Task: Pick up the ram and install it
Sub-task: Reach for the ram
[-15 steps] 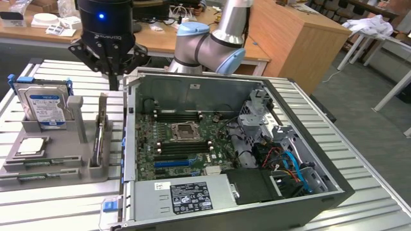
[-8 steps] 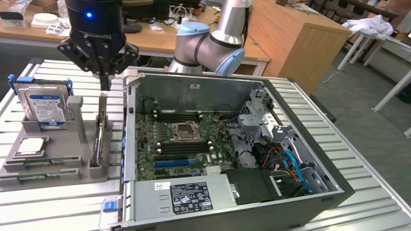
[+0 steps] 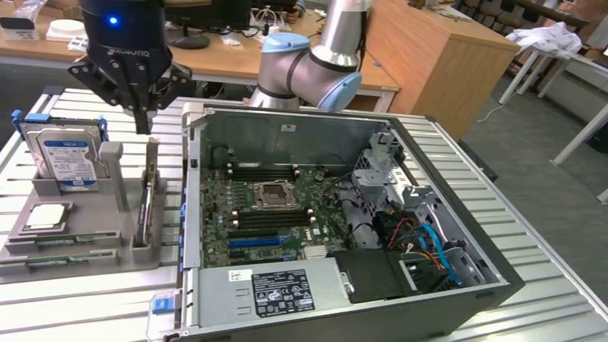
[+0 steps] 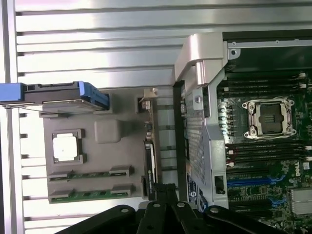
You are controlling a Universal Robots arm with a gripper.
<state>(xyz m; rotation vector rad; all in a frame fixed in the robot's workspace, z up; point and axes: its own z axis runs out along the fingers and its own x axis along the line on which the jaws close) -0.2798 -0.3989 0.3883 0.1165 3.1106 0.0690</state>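
Note:
My gripper (image 3: 142, 125) hangs shut and holds nothing above the far end of a grey parts tray (image 3: 105, 242), at the exterior view's left. Directly below it a long thin board (image 3: 147, 206) stands on edge in the tray's slot; it looks like an expansion card. In the wrist view the shut gripper (image 4: 163, 189) sits over one end of that board (image 4: 149, 151). Two green ram sticks (image 4: 90, 173) (image 4: 90, 193) lie flat in the tray. The open computer case (image 3: 456, 214) shows the motherboard with black memory slots (image 3: 270, 217) beside the processor socket (image 3: 275, 192).
A blue-labelled hard drive (image 3: 63, 158) stands in the tray's back corner, and a square silver processor chip (image 3: 45, 216) lies in front of it. The case's metal wall (image 3: 195, 185) rises right beside the tray. The ribbed metal table (image 3: 76, 313) carries both.

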